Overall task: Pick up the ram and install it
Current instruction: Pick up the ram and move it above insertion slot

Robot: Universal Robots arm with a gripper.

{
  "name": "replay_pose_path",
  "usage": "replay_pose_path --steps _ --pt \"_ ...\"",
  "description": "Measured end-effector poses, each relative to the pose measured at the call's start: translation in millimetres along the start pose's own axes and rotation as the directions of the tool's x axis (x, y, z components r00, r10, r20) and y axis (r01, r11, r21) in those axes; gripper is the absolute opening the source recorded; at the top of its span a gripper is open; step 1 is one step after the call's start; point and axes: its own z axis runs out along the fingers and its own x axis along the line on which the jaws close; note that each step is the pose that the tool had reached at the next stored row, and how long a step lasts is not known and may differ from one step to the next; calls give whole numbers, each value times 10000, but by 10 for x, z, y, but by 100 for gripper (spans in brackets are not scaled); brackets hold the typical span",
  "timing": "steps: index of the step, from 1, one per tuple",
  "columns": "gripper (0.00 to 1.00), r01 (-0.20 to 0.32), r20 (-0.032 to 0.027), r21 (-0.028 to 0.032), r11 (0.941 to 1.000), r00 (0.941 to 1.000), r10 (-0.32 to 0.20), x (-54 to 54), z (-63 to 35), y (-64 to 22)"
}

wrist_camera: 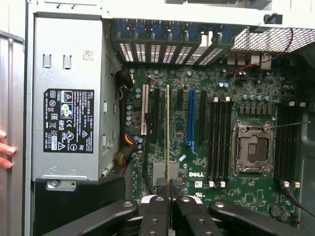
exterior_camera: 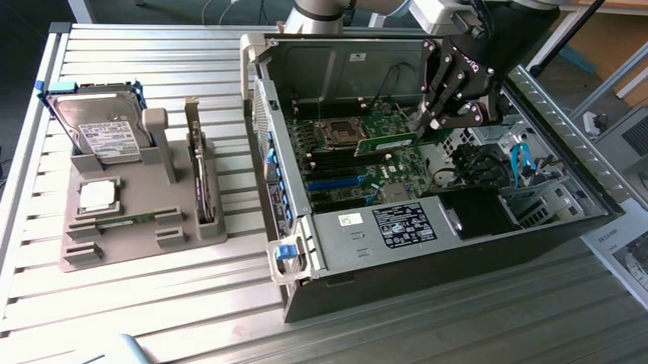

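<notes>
Nearest the wrist camera, the gripper (wrist_camera: pixel 170 191) is clamped on the ram (wrist_camera: pixel 168 128), seen edge-on over the motherboard (wrist_camera: pixel 221 93) beside the power supply (wrist_camera: pixel 69 98); a person's fingertips (wrist_camera: pixel 6 148) show just beyond that supply. The exterior view adds the whole open computer case (exterior_camera: pixel 303 68), the ram held above its middle, and, at nine o'clock of it, a grey tray (exterior_camera: pixel 167 208) carrying a hard drive (exterior_camera: pixel 96 129) and a processor (exterior_camera: pixel 99 196).
</notes>
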Motion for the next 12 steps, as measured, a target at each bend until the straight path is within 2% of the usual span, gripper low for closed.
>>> replay_pose_path --steps 7,8,10,12 --pt "12 -77 2 -1 10000 10000 77 1 0 -5" --pt "12 -76 0 -21 10000 10000 76 1 -1 -10" --pt "12 -81 4 -127 9999 10000 81 2 -1 -28" --pt "12 -83 6 -175 9998 10000 83 2 -1 -38"
